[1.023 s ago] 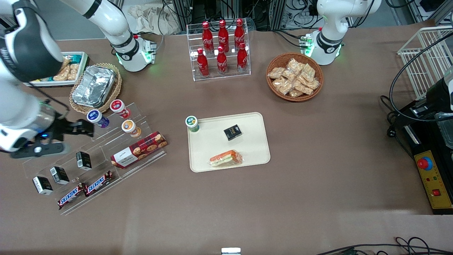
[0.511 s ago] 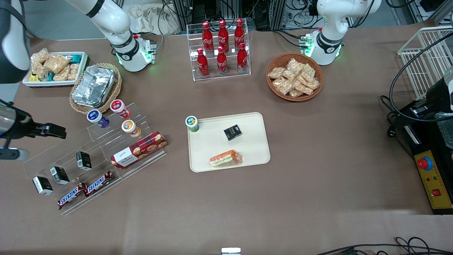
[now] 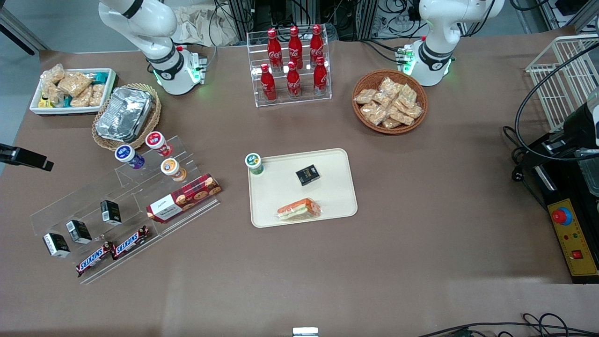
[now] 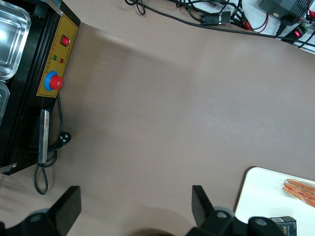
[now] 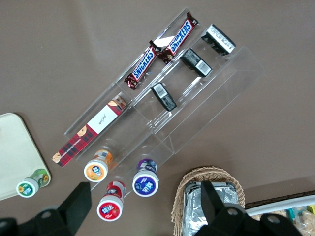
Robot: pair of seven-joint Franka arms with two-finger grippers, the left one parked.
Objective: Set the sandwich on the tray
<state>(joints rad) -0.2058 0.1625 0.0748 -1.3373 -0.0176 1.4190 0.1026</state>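
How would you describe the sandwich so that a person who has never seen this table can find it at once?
Find the cream tray at the table's middle. The sandwich lies on it, near the rim closest to the front camera. Unlike the small black box and green-lidded cup sharing the tray, it is a clear-wrapped wedge with orange and green filling. The end effector is far off.

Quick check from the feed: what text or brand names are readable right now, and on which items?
"SNICKERS": on both candy bars on the clear rack.
"Coca-Cola" script: on the red bottles, only just legible.
Cookie box, black boxes, cup lids: print too small to read.
Sandwich and tray: no text visible.
Gripper, above the rack: no text visible.
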